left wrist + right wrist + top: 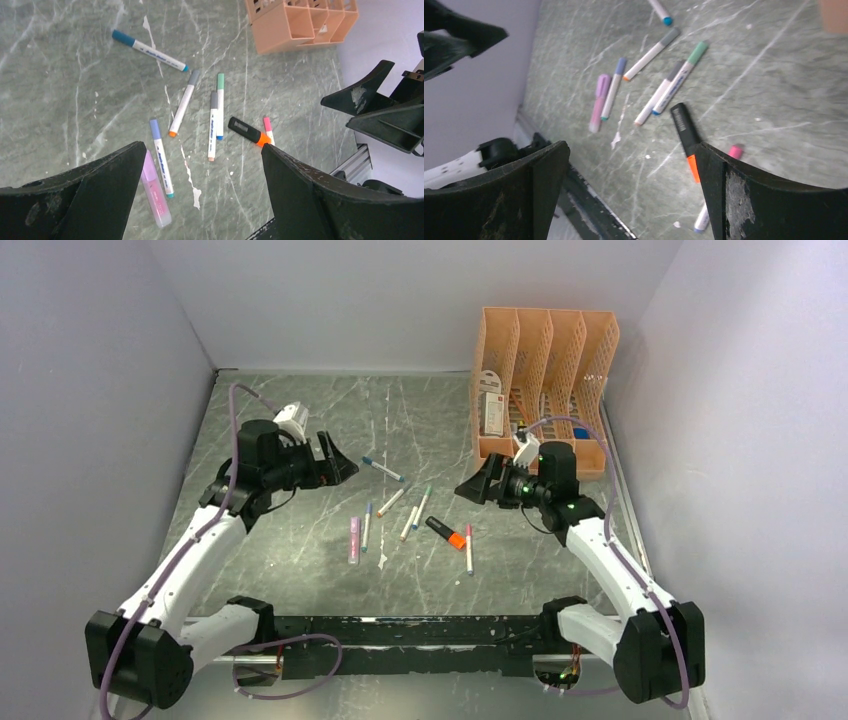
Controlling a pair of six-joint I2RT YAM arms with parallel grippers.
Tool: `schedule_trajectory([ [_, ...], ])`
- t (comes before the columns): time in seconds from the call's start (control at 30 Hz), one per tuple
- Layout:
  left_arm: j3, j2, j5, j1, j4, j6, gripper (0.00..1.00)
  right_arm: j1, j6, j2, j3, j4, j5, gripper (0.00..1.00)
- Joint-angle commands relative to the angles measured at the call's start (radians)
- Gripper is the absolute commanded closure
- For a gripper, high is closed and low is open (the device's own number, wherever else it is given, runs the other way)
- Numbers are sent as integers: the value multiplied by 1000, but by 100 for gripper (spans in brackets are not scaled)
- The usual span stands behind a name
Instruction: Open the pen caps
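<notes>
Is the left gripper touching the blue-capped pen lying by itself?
Apart. Left wrist view shows bare table between the open left gripper and the blue-capped pen.

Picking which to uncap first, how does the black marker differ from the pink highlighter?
The black marker has an orange end; the pink highlighter has a purple cap. The marker lies diagonally, right of the white pens; the highlighter lies front-to-back, left of them. Both lie flat, ungripped.
</notes>
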Motion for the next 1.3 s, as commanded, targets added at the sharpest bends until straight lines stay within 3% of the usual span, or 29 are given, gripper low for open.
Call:
schedule_trajectory([
  [0.0,74,31,24,-6,-96,-4,1,9,108,48,-31,183,-211,0],
  [0.17,226,45,-19,-7,-228,44,1,95,66,49,24,150,-146,0],
  [0.37,375,-10,-195,-7,-359,84,1,149,28,87,77,87,-129,0],
  [0.63,380,-125,-361,-6,-340,132,1,188,7,139,167,10,-64,0],
  [0.87,383,-99,-343,-6,-323,83,1,219,-14,177,229,-32,-23,0],
  [1.27,391,-23,-51,7,-202,-77,1,223,-59,102,190,-94,49,0],
])
